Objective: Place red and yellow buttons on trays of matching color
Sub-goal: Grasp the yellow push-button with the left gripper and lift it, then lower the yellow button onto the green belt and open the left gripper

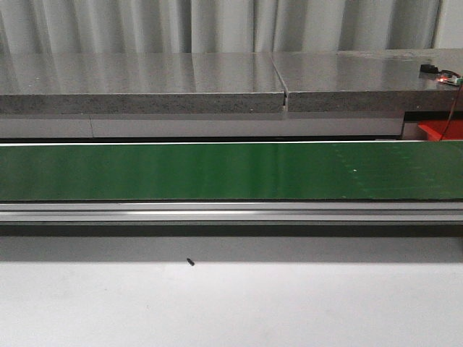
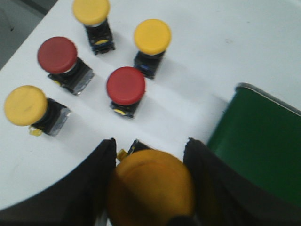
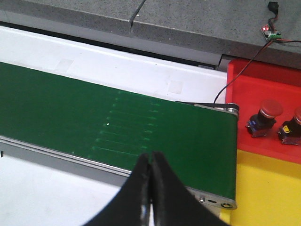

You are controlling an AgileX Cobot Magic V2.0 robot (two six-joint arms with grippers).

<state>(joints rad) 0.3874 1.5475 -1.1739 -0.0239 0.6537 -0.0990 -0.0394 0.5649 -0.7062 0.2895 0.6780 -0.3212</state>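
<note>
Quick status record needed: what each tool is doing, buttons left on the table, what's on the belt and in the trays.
left tool: shut on a yellow button
right tool: shut, holding nothing, over the near edge of the green belt
loose buttons on white table: three yellow, two red, all standing apart from one another
belt: no buttons visible on it
red tray: two red buttons in view, one cut off by the frame edge
yellow tray: no buttons on the visible part
</note>
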